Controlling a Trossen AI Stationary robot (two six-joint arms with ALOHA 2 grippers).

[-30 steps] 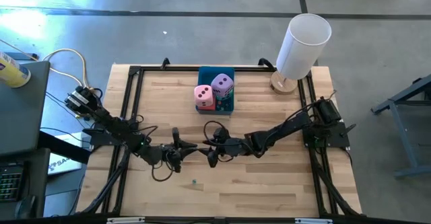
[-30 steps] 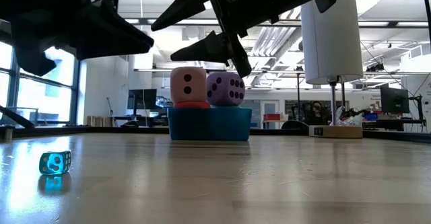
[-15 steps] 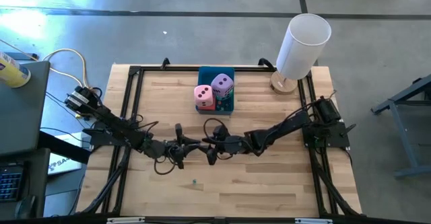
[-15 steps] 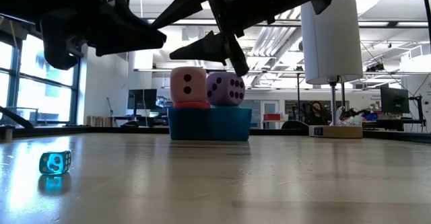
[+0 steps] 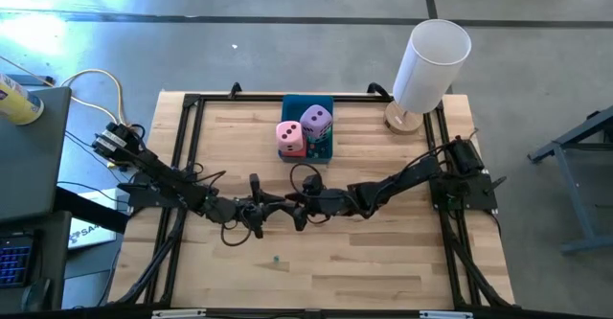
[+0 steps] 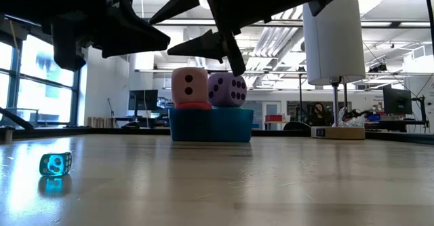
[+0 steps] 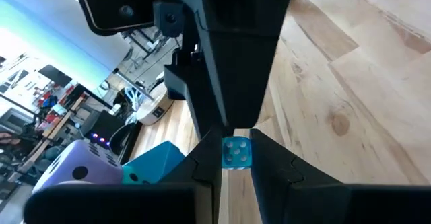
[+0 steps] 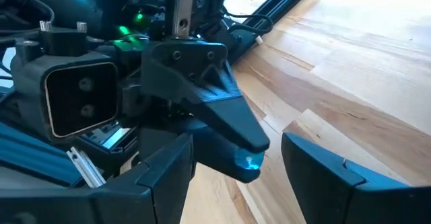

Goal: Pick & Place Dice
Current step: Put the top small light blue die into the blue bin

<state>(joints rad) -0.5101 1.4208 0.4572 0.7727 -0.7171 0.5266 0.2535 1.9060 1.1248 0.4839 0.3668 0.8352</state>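
Two matte black arms — looped black cables, angular claws, a green indicator light.

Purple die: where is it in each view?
High view: purple die in the blue tray at the table's far edge, right of the pink die.
Low view: centre, atop the tray.
Left wrist view: beside the tray.
Right wrist view: not in it.
Shared landmark: the tray.

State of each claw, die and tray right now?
left claw: shut on the small blue die
right claw: open around the left claw's tip
pink die: atop the red die, in the blue tray
purple die: in the tray
teal die: loose on the table
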